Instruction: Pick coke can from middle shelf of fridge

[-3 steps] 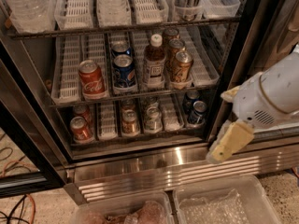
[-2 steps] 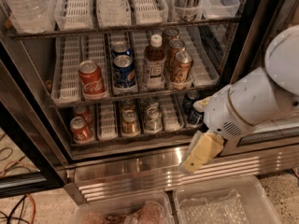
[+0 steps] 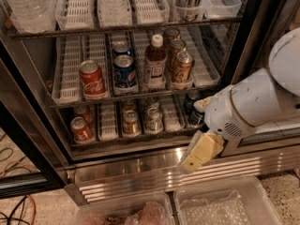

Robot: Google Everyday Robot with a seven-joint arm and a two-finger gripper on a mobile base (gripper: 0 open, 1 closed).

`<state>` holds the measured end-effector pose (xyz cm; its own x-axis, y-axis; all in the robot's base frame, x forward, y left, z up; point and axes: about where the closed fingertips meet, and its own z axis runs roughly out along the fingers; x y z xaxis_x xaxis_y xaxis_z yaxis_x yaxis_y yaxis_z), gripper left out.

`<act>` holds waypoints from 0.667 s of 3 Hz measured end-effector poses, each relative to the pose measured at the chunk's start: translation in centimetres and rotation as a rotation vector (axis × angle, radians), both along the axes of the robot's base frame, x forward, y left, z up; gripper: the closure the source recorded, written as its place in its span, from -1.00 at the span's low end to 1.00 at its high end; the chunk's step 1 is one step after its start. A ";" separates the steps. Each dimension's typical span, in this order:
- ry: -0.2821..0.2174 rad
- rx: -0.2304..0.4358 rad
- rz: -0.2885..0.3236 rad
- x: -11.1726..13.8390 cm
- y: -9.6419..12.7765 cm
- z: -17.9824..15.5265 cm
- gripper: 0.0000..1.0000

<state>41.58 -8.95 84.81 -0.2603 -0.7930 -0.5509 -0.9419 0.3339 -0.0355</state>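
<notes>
The coke can (image 3: 92, 79), red with white script and a silver top, stands upright at the left front of the middle shelf (image 3: 140, 95), a wire rack with white slotted lane trays. The fridge (image 3: 140, 172) stands open, with a dark frame and a stainless slatted base. My gripper (image 3: 201, 152), with yellowish tips, hangs from the white arm (image 3: 253, 102) at the lower right. It is in front of the steel base, below the bottom shelf. It is well to the right of and below the coke can, and holds nothing.
On the middle shelf, right of the coke can, stand a blue Pepsi can (image 3: 124, 72), a brown bottle (image 3: 154, 63) and gold-brown cans (image 3: 181, 66). Several cans sit on the bottom shelf (image 3: 131, 123). Two clear plastic bins (image 3: 220, 203) lie on the floor. Cables (image 3: 18, 205) lie at lower left.
The arm and gripper have moved left and downward across the front of the fridge, from the right frame towards the steel base. The cans have not moved.
</notes>
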 end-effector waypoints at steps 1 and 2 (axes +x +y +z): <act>-0.003 0.070 -0.001 -0.5 2.8 -1.2 -1.00; -0.015 0.183 0.010 -1.0 7.5 -3.3 -1.00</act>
<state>40.61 -1.43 81.53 -0.2435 -0.6815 -0.6901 -0.9450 0.3269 0.0106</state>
